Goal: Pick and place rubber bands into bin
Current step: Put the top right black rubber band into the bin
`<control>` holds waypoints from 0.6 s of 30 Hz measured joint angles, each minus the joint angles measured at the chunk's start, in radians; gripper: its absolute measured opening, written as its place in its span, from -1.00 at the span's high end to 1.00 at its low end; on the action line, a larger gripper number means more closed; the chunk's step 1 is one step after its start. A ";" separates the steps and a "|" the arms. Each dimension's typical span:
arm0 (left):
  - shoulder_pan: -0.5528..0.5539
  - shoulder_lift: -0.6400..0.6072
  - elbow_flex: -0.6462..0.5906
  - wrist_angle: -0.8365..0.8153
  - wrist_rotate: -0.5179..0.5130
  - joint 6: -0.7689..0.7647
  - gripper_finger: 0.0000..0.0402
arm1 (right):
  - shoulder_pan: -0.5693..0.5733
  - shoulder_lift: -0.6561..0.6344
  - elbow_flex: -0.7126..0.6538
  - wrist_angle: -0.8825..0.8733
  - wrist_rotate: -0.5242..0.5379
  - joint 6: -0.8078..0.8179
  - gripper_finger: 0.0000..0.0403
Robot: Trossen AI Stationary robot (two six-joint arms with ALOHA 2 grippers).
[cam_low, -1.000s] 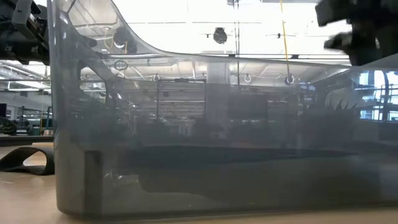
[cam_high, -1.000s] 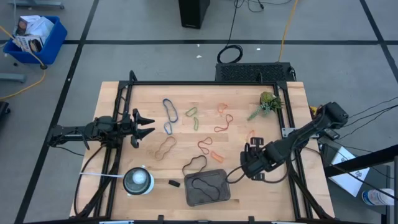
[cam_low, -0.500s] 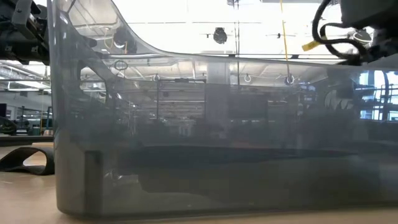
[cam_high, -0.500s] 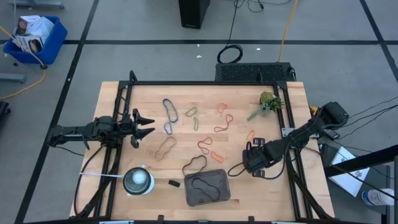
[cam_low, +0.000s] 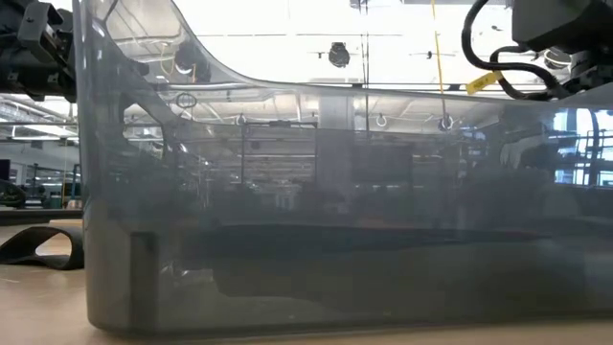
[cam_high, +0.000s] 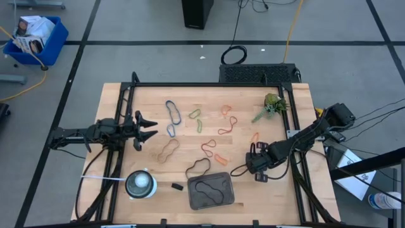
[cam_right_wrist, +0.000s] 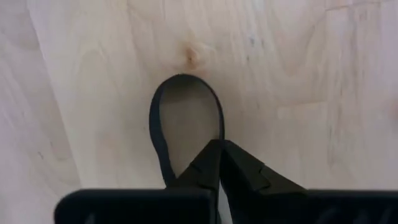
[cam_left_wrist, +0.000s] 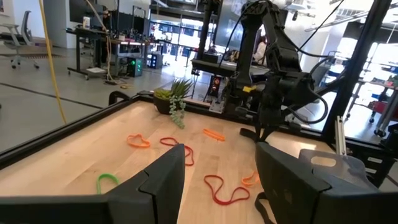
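**Black band pinched beside the bin**

A black rubber band (cam_right_wrist: 163,118) lies as a loop on the pale wood with one side of it caught between the closed jaws of the right gripper (cam_right_wrist: 219,149). Seen from above, that right gripper (cam_high: 256,161) sits low over the tabletop (cam_high: 285,126) just right of the bin (cam_high: 211,190), and the band trails from it toward the bin's corner. The bin, dark grey and shallow, stands near the front edge and has one black band (cam_high: 207,189) lying inside it. Another black band (cam_high: 197,167) rests just behind the bin. Farther back the other rubber bands are scattered: red (cam_high: 208,148), orange (cam_high: 219,158), tan (cam_high: 167,151), green (cam_high: 197,123) and blue (cam_high: 173,111). A small green plant (cam_high: 271,104) sits near the back right corner, and a round white object (cam_high: 140,183) stands left of the bin. The left gripper (cam_high: 149,130) hangs at the left side, well apart from the bin, jaws spread and holding nothing.
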 joint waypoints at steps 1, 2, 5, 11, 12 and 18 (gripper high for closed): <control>0.000 0.000 0.000 -0.006 0.000 0.000 -0.01 | 0.000 -0.005 -0.001 0.000 0.004 0.008 0.96; 0.000 0.000 0.000 -0.011 0.000 0.000 -0.01 | 0.000 -0.009 -0.001 -0.002 0.012 0.017 0.96; 0.000 0.000 0.000 -0.016 0.000 -0.007 -0.01 | -0.003 -0.055 0.007 -0.012 0.026 0.032 0.99; 0.000 0.000 0.000 -0.006 0.001 -0.006 -0.01 | -0.001 -0.217 0.073 -0.012 0.140 0.077 0.99; 0.000 0.000 0.000 -0.005 0.001 -0.006 -0.01 | -0.001 -0.245 0.094 -0.003 0.171 0.079 0.99; 0.000 0.000 0.000 0.000 0.001 -0.006 -0.01 | -0.001 -0.341 0.282 0.077 0.315 -0.060 1.00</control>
